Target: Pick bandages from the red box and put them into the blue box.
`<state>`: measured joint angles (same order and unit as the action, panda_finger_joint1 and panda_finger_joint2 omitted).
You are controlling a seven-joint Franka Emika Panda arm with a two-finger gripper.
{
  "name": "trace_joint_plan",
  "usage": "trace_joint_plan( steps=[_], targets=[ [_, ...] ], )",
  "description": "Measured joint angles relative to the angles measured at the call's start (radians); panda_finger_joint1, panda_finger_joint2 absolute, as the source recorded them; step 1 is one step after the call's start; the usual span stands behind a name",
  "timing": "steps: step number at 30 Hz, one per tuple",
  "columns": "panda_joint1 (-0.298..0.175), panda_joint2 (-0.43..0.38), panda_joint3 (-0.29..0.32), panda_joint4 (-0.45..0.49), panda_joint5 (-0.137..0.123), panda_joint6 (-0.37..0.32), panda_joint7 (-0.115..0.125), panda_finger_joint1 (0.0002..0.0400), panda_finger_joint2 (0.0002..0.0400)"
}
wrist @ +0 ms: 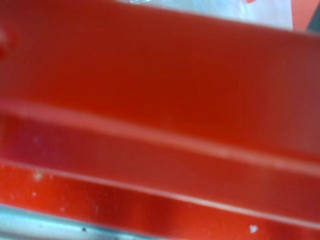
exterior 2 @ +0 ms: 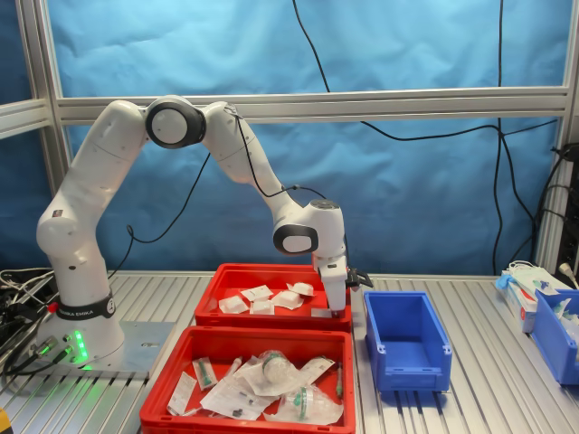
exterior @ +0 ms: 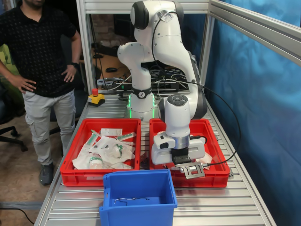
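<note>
First exterior view: arm bent low over the red box (exterior: 212, 136), the crate at the first exterior view's right, with the gripper (exterior: 190, 168) down at its front rim, roughly 6 o'clock within that crate. Fingers hidden behind the hand and its flat metal bracket, so impossible to tell how wide the opening is or whether anything is held. One white bandage corner (exterior: 205, 162) peeping out just at 3 o'clock of the hand. Twin red crate (exterior: 75, 175) at 9 o'clock, filled with crinkly green-marked packs (exterior: 109, 151). The blue box (exterior: 141, 197) at 7 o'clock of the gripper, near the table's front edge, with only a thin dark wire on its floor. A man in a black shirt (exterior: 40, 52) standing at 10 o'clock, hands on hips.

Wrist view: blurred red wall and rim of the red box (wrist: 160, 100) filling nearly everything; a pale strip of packet (wrist: 225, 10) beyond it. No fingers visible.

Second exterior view: gripper (exterior 2: 336, 306) reaching into the red box (exterior 2: 271, 321), at the end nearest the blue box (exterior 2: 404, 344). The bandages (exterior 2: 262, 299) lying loose on the crate floor at 9 o'clock of the gripper. Finger spacing again not readable.
</note>
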<state>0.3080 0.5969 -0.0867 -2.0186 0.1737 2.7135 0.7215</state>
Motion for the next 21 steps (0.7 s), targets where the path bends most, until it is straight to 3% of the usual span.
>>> trace_joint_plan(
  steps=[21],
  targets=[
    [0.004,0.019,0.0,0.002,0.0,0.001,0.0,0.04,0.04]
  ],
)
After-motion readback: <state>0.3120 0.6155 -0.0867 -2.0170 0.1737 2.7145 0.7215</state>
